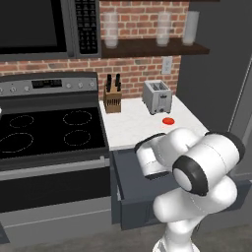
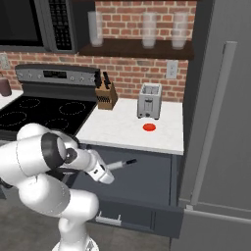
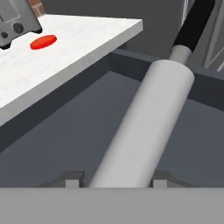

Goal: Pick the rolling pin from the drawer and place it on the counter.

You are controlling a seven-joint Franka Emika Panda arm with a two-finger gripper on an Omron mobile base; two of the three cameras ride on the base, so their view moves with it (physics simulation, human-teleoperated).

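My gripper (image 2: 111, 169) sits low over the open drawer (image 2: 147, 184); in the left base view my own forearm and elbow cover it and most of the drawer's inside. In the hand view my fingertips (image 3: 73, 179) are barely visible — two small grey stubs cut off at the bottom edge.

The rolling pin (image 3: 146, 124) runs between those stubs, its pale barrel filling the gap and its dark handle end pointing away, above the drawer floor. The tips flank the barrel closely; whether they are pressing on it I cannot tell.

In the right base view the pin sticks out of my hand over the drawer.

Around: the counter (image 2: 127, 128) just above the drawer — carrying a toaster (image 2: 149, 101), a red disc (image 2: 149, 127) and a knife block (image 2: 106, 95). Stovetop (image 1: 49, 129) to the left.
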